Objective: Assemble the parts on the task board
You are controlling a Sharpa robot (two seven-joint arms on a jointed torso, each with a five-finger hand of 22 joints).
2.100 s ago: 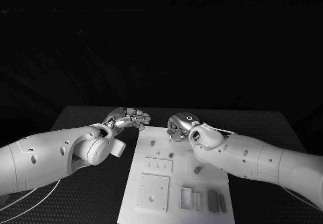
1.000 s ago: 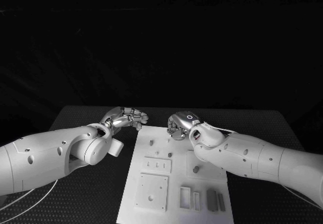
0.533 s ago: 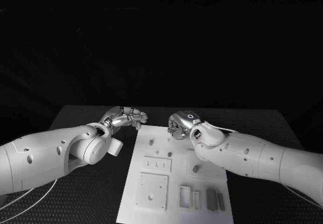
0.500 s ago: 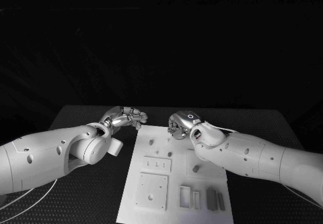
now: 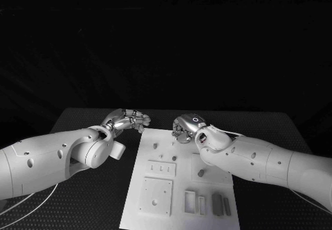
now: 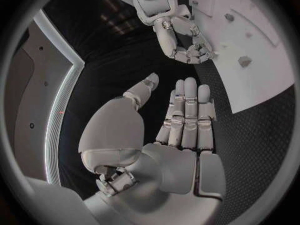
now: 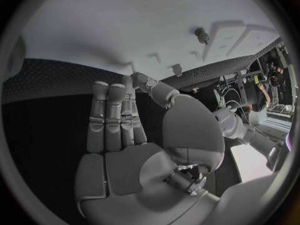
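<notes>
The white task board [image 5: 158,191] lies lengthwise in the middle of the table. Small grey parts stand on its far half: one [image 5: 155,145] near the left edge, one [image 5: 174,158] in the middle, one [image 5: 200,173] further right. My left hand [image 5: 131,120] hovers just off the board's far left corner, fingers side by side, thumb apart, holding nothing [image 6: 187,115]. My right hand [image 5: 185,127] hangs over the board's far edge, fingers curled with the thumb at their tips, nothing in it [image 7: 119,115]. The left wrist view shows that hand [image 6: 186,45] beside the board [image 6: 262,50].
The board's near half carries raised white blocks [image 5: 157,194] and narrow slots with grey bars [image 5: 219,205]. Black textured table [image 5: 83,201] lies on both sides. My two forearms flank the board, the right one [image 5: 256,163] over its right edge.
</notes>
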